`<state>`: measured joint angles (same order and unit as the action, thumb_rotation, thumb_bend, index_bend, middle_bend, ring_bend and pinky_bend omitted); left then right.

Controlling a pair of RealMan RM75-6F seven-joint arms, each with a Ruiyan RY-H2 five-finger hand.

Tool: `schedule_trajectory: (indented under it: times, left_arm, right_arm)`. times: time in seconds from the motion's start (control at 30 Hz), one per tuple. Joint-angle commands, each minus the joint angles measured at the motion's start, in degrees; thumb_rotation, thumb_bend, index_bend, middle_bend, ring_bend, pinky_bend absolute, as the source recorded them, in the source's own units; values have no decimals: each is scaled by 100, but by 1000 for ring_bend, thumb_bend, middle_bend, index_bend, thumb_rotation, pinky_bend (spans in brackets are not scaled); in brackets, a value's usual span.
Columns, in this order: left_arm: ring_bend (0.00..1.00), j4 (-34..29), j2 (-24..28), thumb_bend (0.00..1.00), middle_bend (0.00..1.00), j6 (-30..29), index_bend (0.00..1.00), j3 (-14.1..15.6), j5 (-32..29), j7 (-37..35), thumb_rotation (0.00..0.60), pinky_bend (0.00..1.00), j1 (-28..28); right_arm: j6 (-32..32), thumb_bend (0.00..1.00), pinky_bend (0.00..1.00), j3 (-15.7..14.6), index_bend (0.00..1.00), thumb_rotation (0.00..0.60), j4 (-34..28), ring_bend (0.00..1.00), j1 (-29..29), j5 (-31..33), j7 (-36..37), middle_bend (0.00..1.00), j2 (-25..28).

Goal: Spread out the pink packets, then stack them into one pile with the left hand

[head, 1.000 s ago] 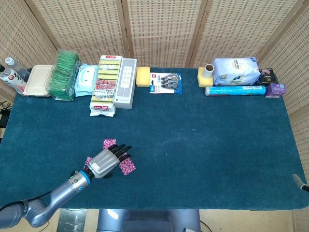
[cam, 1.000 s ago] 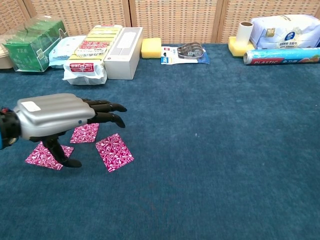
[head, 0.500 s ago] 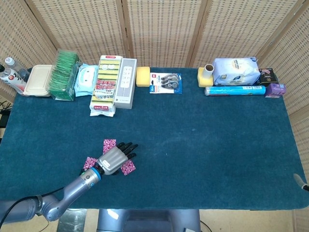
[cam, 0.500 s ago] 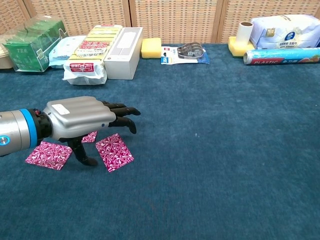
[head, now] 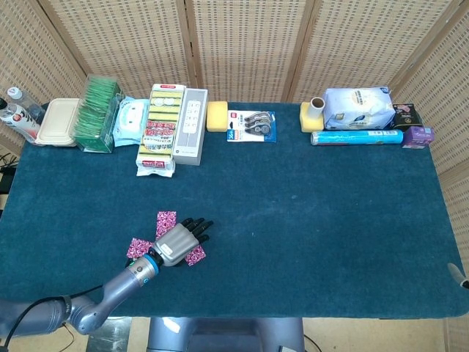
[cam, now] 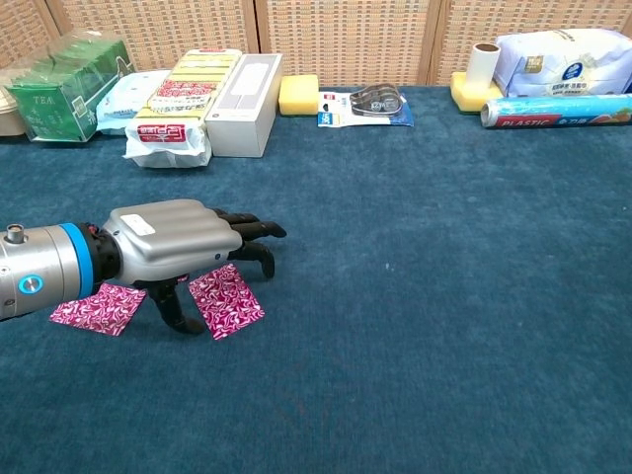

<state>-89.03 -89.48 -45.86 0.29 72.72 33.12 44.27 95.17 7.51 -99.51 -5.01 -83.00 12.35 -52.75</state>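
Hovering low in the lower left of the head view, our left hand [head: 178,243] holds nothing, fingers [cam: 259,230] apart and reaching forward over three pink packets [cam: 226,300] (lying separately on the blue table [head: 308,220], not piled). We see one packet left of the hand, one under its fingers, one mostly hidden behind it.

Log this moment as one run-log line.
stage: packets spread, not stacked | left hand: over the pink packets, holding nothing visible | three packets flat and apart on table | right hand: just in view at the right edge of the head view
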Motion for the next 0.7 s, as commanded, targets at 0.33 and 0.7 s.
schedule_trajectory:
  times: [0.33,0.7]
  left_arm:
    - [0,-89,24,208,0,1,256,-14,-293,105,600,143,84]
    - [0,-35,11,218,0,-34,295,16,-398,120,600,143,127]
  right_arm:
    - [15,227,0,1,182,600,-2,0,-5,-14,-1,45,4]
    - [19,227,0,1,182,600,2,0,-9,-12,-5,45,-3]
